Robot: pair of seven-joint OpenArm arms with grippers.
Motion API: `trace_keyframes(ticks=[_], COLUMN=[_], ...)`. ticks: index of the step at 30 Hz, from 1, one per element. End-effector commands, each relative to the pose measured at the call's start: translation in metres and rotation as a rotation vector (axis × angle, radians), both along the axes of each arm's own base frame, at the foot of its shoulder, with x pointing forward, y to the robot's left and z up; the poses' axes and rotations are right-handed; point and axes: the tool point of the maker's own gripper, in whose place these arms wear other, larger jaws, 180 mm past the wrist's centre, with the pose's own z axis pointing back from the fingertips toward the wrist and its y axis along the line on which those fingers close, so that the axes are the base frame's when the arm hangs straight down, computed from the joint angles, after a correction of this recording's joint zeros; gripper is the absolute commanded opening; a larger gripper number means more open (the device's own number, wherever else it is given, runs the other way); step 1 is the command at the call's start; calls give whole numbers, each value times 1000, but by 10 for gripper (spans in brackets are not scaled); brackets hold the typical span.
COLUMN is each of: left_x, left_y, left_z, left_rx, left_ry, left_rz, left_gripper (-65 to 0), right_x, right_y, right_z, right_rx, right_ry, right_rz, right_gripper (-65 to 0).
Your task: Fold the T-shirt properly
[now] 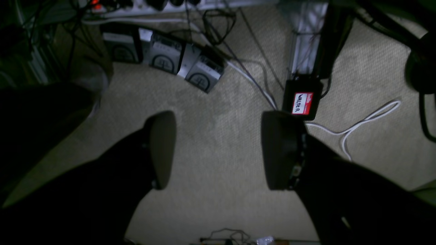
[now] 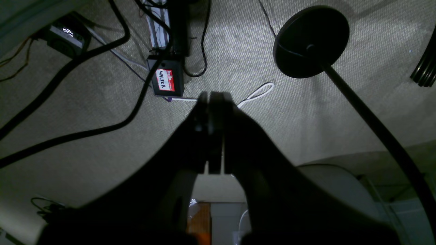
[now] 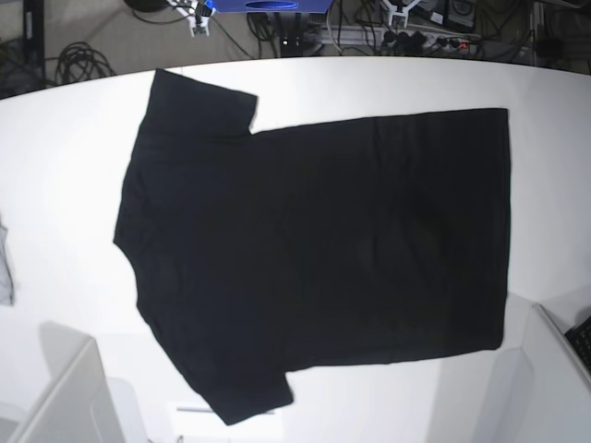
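The black T-shirt (image 3: 323, 249) lies spread flat on the white table (image 3: 74, 138), plain face up. Its collar points to the left and its hem to the right. My right gripper shows at the top edge of the base view. In the left wrist view my left gripper (image 1: 219, 149) hangs over carpeted floor, jaws wide apart and nothing between them. In the right wrist view my right gripper (image 2: 210, 102) is also above the floor, with its fingers pressed together and empty. The T-shirt is absent from both wrist views.
A small grey cloth scrap (image 3: 5, 268) lies at the table's left edge. Pale structures (image 3: 55, 397) fill the bottom corners of the base view. On the carpet are cables, a labelled black box (image 1: 302, 102), grey power bricks (image 1: 167, 56) and a round black stand base (image 2: 311, 42).
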Motion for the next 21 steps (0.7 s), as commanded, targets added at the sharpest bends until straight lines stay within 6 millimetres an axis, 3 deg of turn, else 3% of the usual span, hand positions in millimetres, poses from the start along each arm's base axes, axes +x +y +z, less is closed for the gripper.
trace_keyframes(ticks=[1,5,10,21], left_x=[0,-2,-3,2], left_y=[0,-1,-1,3], left_z=[1,3,3,3], left_rx=[2,0,-1,5], left_ry=[-13,-28,-29,-38], left_rz=[-3,-7,-7,-11], left_gripper=[-290,-402,-650,-650], right_x=[-7,-17,-22,-8], right_y=[-5,-6,-8,-8], right_z=[1,2,2,1], right_rx=[-13,-14,-20,-22], right_ry=[8,26,98,109], right_rz=[2,7,7,6], right_gripper=[-650,-650,-650,-650])
